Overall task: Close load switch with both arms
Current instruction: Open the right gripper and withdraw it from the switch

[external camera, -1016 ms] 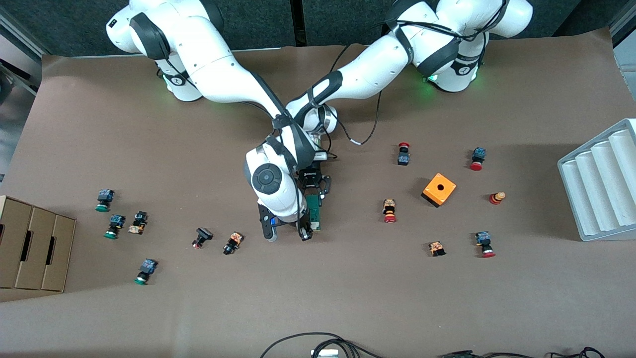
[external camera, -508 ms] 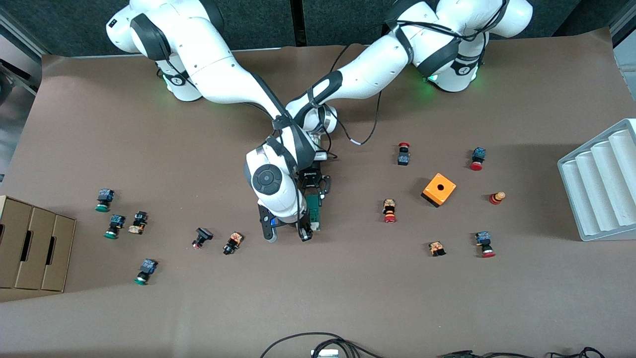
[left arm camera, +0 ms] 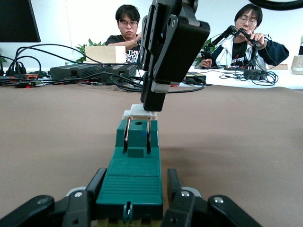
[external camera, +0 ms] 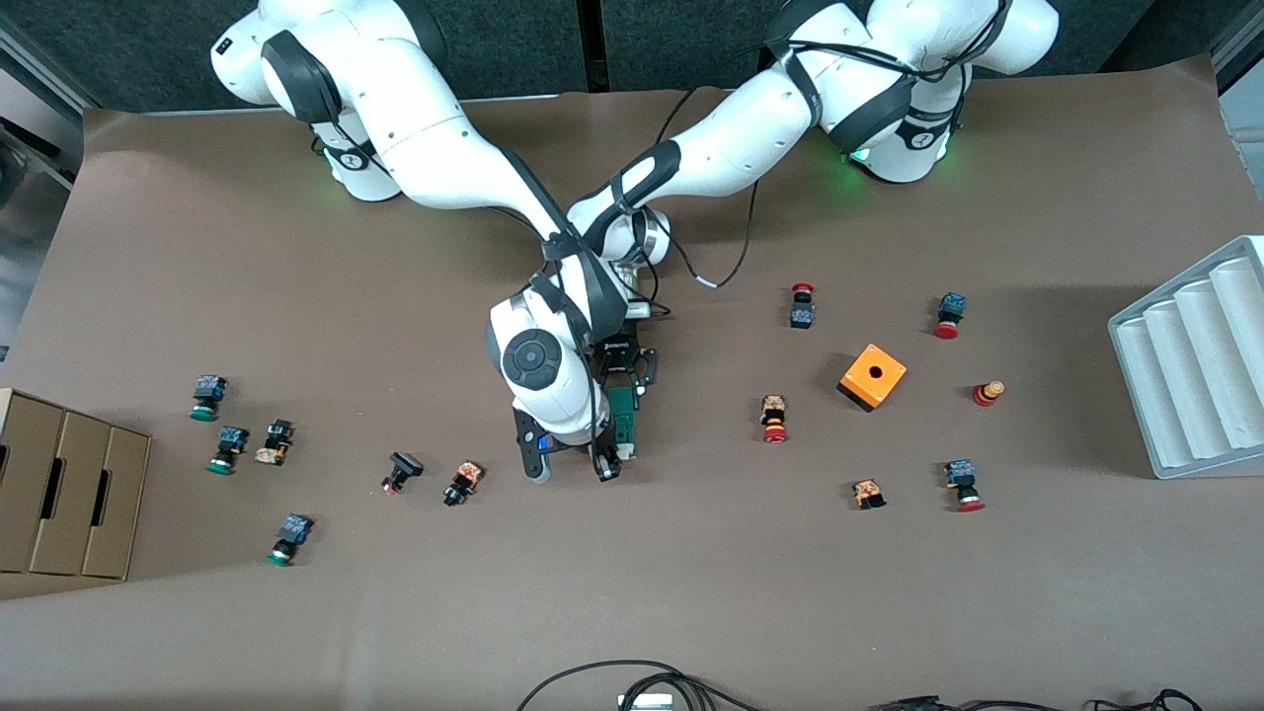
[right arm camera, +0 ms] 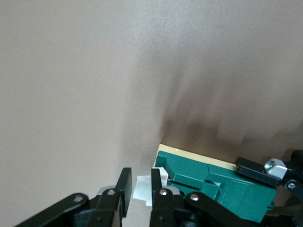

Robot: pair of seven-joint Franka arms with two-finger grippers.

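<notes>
The load switch [external camera: 622, 420], a narrow dark-green block, lies mid-table with its white handle [left arm camera: 137, 113] at the end nearer the front camera. My left gripper [external camera: 622, 387] is shut on the green body's other end. In the left wrist view its fingers [left arm camera: 94, 185] flank the body [left arm camera: 135, 175]. My right gripper [external camera: 607, 466] reaches down over the handle end. In the right wrist view its nearly shut fingers [right arm camera: 125, 187] have the white handle [right arm camera: 143, 188] between them, with the green body [right arm camera: 213, 182] alongside. The right arm's wrist hides part of the switch in the front view.
Small push buttons lie scattered on the brown table, the closest being one [external camera: 462, 482] toward the right arm's end and another [external camera: 774, 418] toward the left arm's end. An orange box [external camera: 873, 376], a white ridged tray [external camera: 1195, 365] and a cardboard box [external camera: 59, 484] stand farther out.
The right arm's wrist has edged very slightly downward. The switch and the left gripper look unmoved.
</notes>
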